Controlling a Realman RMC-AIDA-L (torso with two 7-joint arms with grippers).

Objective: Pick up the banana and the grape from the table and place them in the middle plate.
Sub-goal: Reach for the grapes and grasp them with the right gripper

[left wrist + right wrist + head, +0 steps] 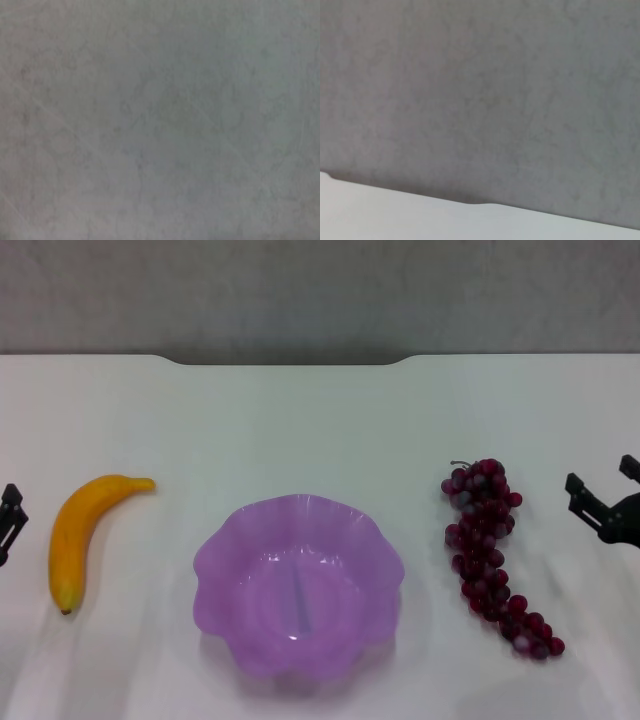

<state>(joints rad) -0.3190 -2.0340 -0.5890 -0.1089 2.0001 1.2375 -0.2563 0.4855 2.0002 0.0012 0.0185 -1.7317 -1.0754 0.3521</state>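
The right gripper point(603, 498) sits at the right edge of the head view with its two dark fingers spread apart and holding nothing, just beside the grape point(491, 551). The left gripper point(9, 518) barely shows at the left edge; whether its fingers are apart or together cannot be told. The banana point(82, 533) lies near it on the white table point(320, 410). Between the two fruits, apart from both, stands the middle plate point(298, 582), holding nothing.
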